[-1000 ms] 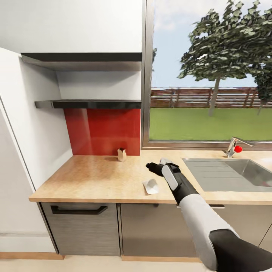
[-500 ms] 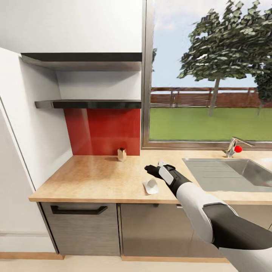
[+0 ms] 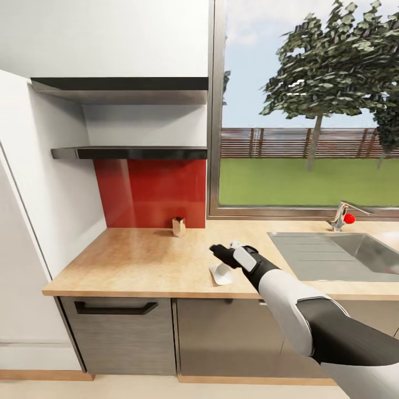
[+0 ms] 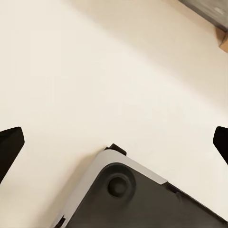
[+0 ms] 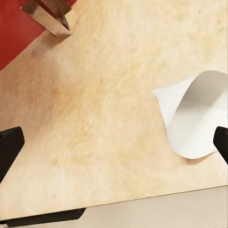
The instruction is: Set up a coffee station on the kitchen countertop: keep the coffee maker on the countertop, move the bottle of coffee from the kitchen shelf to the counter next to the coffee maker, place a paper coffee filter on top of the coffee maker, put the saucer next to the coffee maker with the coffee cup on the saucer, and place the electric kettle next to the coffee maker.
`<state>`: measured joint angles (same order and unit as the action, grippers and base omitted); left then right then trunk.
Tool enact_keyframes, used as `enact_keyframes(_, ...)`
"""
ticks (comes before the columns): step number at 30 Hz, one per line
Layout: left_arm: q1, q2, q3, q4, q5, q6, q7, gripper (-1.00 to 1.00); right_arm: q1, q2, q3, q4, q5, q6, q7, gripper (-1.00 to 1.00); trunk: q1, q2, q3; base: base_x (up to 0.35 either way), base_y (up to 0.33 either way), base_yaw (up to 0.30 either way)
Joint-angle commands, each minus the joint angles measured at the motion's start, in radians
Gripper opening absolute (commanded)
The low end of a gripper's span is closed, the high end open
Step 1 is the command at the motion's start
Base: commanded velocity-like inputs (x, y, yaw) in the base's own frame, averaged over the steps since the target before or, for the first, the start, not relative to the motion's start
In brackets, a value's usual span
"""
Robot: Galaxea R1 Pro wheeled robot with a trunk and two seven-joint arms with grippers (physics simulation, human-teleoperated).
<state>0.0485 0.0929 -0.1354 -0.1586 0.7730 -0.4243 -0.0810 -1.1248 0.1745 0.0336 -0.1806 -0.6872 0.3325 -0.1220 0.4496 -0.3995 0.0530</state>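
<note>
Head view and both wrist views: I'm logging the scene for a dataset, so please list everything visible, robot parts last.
kitchen countertop: one, light wood, under the window.
paper coffee filter: one, white, near the counter's front edge.
small holder: one, shiny metal, by the red backsplash.
shelves: two, black, above the backsplash.
sink: one, steel, with faucet.
drawer: one, grey, below the counter.
right gripper: one, black, open, just above the filter.
left gripper: one, black, open, over pale floor.

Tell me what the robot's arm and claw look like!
The right arm has smooth white shells with black sections between them. Near its wrist sits a pale grey panel. The right claw is black, and its fingertips are dark, blunt wedges.
</note>
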Motion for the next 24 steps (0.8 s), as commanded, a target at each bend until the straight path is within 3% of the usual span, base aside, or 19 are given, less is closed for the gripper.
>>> enact_keyframes(1,0.001,0.001,-0.007,-0.001,0.011,-0.002,-0.003,1.00,0.000,0.000,0.004,-0.002,-0.014,0.004,-0.006,1.00,0.000,0.000,0.000,0.000,0.000,0.000)
enact_keyframes(3,0.001,0.001,-0.007,-0.001,0.011,-0.002,-0.003,1.00,0.000,0.000,0.003,-0.002,-0.033,0.006,-0.004,1.00,0.000,0.000,0.000,0.000,0.000,0.000)
enact_keyframes(7,0.001,0.001,-0.007,-0.001,0.010,-0.002,-0.003,1.00,0.000,0.000,-0.007,-0.001,-0.119,0.011,-0.007,1.00,0.000,0.000,0.000,0.000,0.000,0.000)
enact_keyframes(13,0.001,0.001,-0.007,-0.001,0.010,-0.003,-0.003,1.00,0.000,-0.001,-0.009,0.003,-0.148,0.043,-0.024,1.00,0.020,-0.035,-0.016,0.000,0.000,0.000)
enact_keyframes(20,0.001,0.001,-0.008,-0.001,0.009,-0.003,-0.003,1.00,0.000,0.000,-0.002,0.013,-0.140,0.091,-0.033,1.00,0.046,-0.084,-0.038,0.000,0.000,0.000)
enact_keyframes(24,0.001,0.001,-0.007,-0.001,0.010,-0.003,-0.003,1.00,0.000,0.000,0.002,0.015,-0.055,0.103,-0.060,1.00,0.062,-0.112,-0.050,0.000,0.000,0.000)
